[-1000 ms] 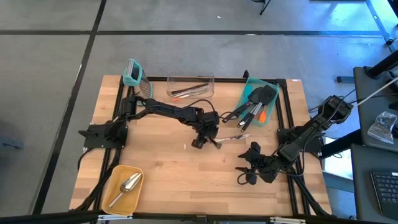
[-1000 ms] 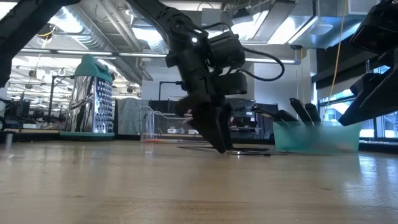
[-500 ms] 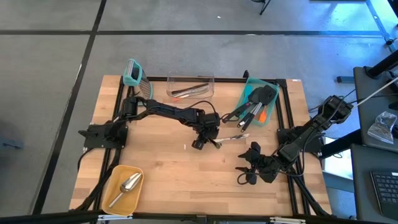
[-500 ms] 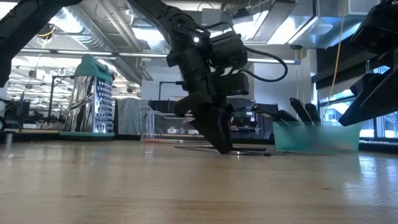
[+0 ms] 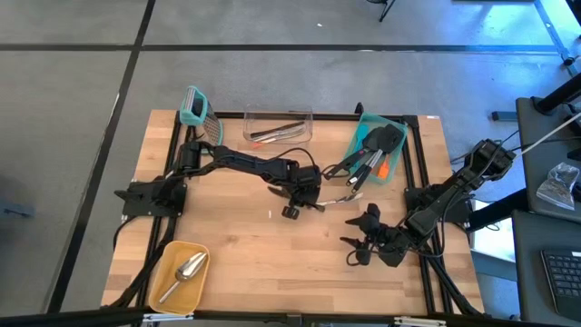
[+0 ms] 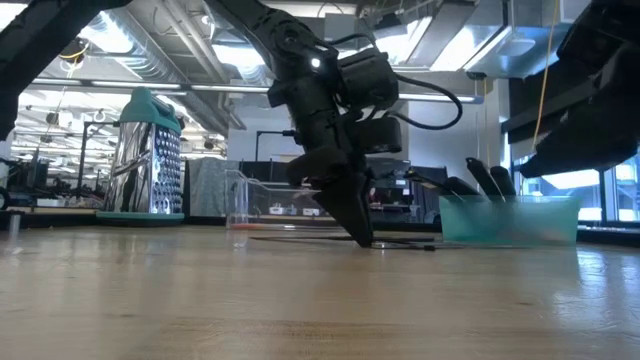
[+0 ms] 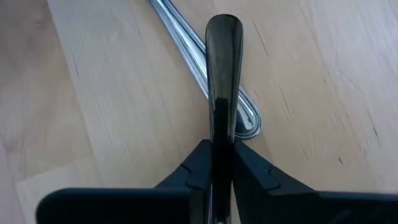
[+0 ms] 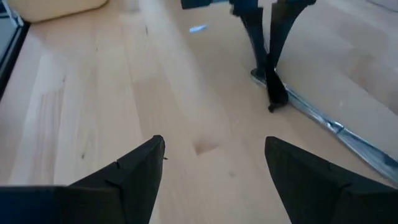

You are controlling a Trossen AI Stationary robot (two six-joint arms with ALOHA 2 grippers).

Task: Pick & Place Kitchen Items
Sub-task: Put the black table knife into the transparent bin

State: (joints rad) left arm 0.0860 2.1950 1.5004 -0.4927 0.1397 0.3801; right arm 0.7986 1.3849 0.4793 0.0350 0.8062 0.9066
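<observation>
A thin metal utensil (image 5: 340, 199) lies flat on the wooden table near its middle. My left gripper (image 5: 304, 204) stands over its handle end, pointing down, shut on a black utensil that lies over it; the low view shows the fingertips (image 6: 364, 240) at the table. My right gripper (image 5: 360, 243) hovers open toward the table's right near side and holds nothing. In its wrist view (image 8: 214, 155) the same utensil (image 8: 336, 127) shows ahead of it. Black turners and an orange spatula stand in a teal bin (image 5: 396, 153). My left gripper pinches the black utensil's handle between its two fingers. The fingers (image 8: 272, 93) come from above, pointing down, and the black handle crosses the metal one at a slant. The metal utensil lies flat on the table along its whole length.
At the far edge stand a teal-topped grater (image 5: 198, 113) and a clear container (image 5: 277, 125) with utensils. A yellow dish (image 5: 165, 257) with a silver scoop (image 5: 189, 268) sits at the near left corner. Bare wood lies between the two grippers.
My left gripper has shut its fingers on the black utensil's handle without leaving its place over the table's middle. The metal utensil lies where it lay. My right arm has shifted a little.
</observation>
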